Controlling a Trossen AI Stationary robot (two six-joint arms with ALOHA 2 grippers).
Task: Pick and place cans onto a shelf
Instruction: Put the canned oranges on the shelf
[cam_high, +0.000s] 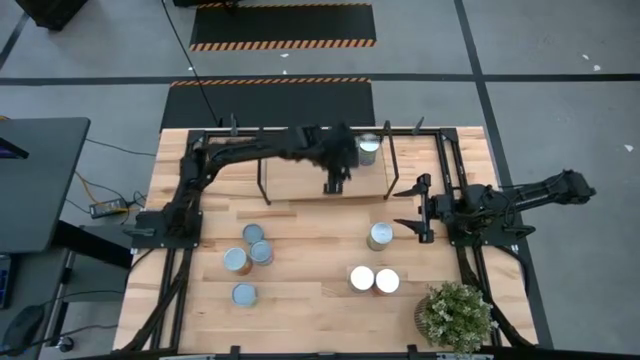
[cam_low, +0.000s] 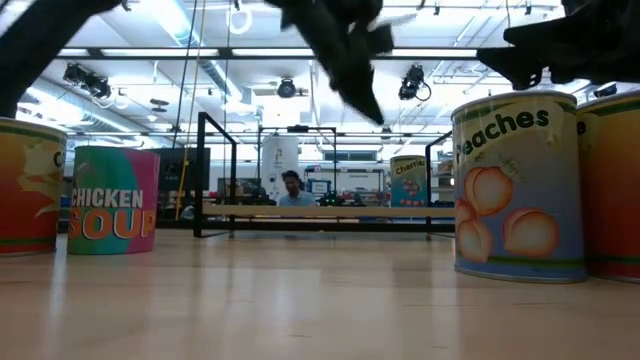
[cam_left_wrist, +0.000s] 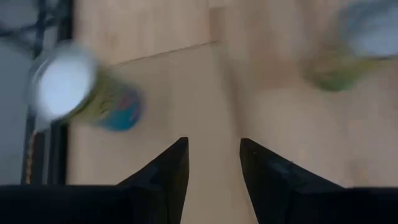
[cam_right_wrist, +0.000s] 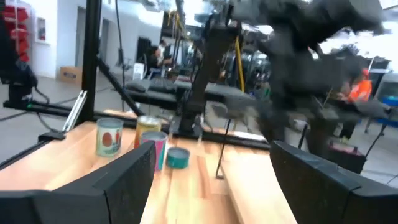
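Note:
The shelf (cam_high: 300, 175) stands at the table's far middle. One can (cam_high: 368, 148) stands upright on the shelf's right end; it also shows in the left wrist view (cam_left_wrist: 65, 87) and the low view (cam_low: 408, 180). My left gripper (cam_high: 335, 182) hovers above the shelf board just left of that can, only partly open and empty (cam_left_wrist: 213, 146). My right gripper (cam_high: 408, 207) is open and empty at the table's right (cam_right_wrist: 211, 180), just beyond a can (cam_high: 380, 236) standing on the table. Several more cans stand on the table: a group at near left (cam_high: 250, 255) and two at near middle (cam_high: 374, 280).
A green potted plant (cam_high: 455, 315) stands at the near right corner. The shelf's black rod frame (cam_high: 440, 160) rises around the board. Bare tabletop lies between the two can groups (cam_high: 305, 260). A person (cam_low: 292, 187) shows in the room beyond the shelf.

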